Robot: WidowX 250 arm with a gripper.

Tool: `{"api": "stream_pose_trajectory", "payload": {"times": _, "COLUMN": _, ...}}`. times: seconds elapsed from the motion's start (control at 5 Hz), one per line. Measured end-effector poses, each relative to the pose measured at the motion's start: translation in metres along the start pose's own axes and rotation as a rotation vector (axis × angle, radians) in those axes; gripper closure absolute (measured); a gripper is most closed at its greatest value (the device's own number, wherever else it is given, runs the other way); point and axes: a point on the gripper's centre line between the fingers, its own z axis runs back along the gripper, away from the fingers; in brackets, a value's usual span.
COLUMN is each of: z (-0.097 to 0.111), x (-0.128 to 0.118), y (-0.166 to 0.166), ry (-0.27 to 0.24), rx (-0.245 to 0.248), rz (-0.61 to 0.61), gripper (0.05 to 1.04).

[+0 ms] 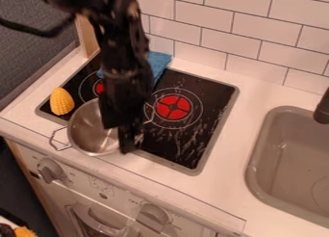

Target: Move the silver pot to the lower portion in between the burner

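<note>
Up front, the round silver metal pot (92,130) straddles the glossy black stovetop's (218,98) near left edge; the black robotic gripper (130,147) hangs at its right rim, spread or pinching, can't tell; so pot to the left, goal to the right, I'd say, towards the gap between the left red burner (99,88) and the right one (173,107)!

A toy kitchen, with stovetop (215,103), sink (257,171) and knobs (153,216).
</note>
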Motion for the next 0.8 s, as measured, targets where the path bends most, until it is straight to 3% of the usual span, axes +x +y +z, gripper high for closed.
{"api": "stream_pose_trajectory", "payload": {"times": 0.2, "z": 0.017, "x": -0.004, "y": 0.005, "ry": -0.043, "rx": -0.021, "rz": 0.060, "gripper": 0.074}}
{"api": "stream_pose_trajectory", "payload": {"times": 0.4, "z": 0.021, "x": -0.006, "y": 0.009, "ry": -0.054, "rx": -0.042, "rz": 0.115, "gripper": 0.079}}
{"api": "stream_pose_trajectory", "payload": {"times": 0.8, "z": 0.017, "x": -0.001, "y": 0.018, "ry": -0.029, "rx": 0.065, "rz": 0.295, "gripper": 0.081}}
